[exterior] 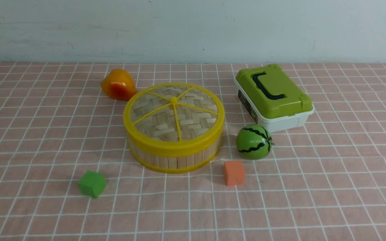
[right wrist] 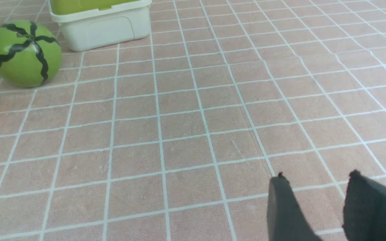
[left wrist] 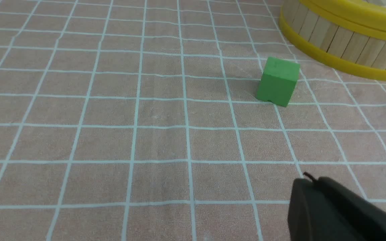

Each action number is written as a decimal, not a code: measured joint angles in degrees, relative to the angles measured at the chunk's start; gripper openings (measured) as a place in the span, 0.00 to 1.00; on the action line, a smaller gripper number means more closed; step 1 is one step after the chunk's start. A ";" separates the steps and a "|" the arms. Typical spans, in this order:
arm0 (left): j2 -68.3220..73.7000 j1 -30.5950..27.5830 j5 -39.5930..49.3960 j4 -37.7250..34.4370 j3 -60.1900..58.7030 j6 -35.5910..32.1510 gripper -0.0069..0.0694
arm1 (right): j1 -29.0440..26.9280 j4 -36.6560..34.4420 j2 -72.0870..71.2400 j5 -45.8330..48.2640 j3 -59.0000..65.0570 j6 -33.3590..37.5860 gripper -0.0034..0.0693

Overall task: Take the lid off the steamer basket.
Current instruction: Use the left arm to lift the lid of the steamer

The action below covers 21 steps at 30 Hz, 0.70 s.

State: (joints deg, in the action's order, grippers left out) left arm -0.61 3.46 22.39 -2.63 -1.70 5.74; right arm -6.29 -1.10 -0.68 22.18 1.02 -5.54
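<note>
Left gripper [left wrist: 310, 183]: dark fingers pressed together, nothing held, low over the pink cloth tablecloth [left wrist: 112, 144] with white grid lines. Ahead of it, near, sits a small green cube [left wrist: 277, 81] of matte foam. Past that stands the round steamer basket [left wrist: 340, 43] with a pale bamboo-slat wall and yellow plastic rims, well apart from the fingers.

The wide round woven-bamboo lid [exterior: 174, 112], with yellow rim, five yellow spokes and a centre knob, sits closed on the basket. Nothing touches it.

Right gripper [right wrist: 317, 175]: fingers spread, empty, over bare cloth. Ahead of it, well apart, is a round green watermelon toy [right wrist: 24, 53] with black wavy stripes. Beyond that is a white rectangular box [right wrist: 102, 28] of plastic with an olive-green top. A small orange cube [exterior: 234, 172] lies just beside the melon.

An orange-yellow toy fruit [exterior: 117, 84] lies just behind the basket. Neither gripper shows in the front view.
</note>
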 joint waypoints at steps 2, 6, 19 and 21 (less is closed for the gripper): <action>0.00 0.00 0.00 0.00 0.00 0.00 0.09 | 0.00 0.00 0.00 0.00 0.00 0.00 0.38; 0.00 0.00 0.00 0.00 0.00 0.00 0.10 | 0.00 0.00 0.00 0.00 0.00 0.00 0.38; 0.00 0.00 0.00 0.00 0.00 0.00 0.11 | 0.00 0.00 0.00 0.00 0.00 0.00 0.38; 0.00 0.00 0.00 0.00 0.00 0.00 0.11 | 0.00 0.00 0.00 0.00 0.00 0.00 0.38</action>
State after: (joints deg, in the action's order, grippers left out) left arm -0.61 3.46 22.39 -2.63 -1.70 5.74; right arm -6.29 -1.10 -0.68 22.18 1.02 -5.54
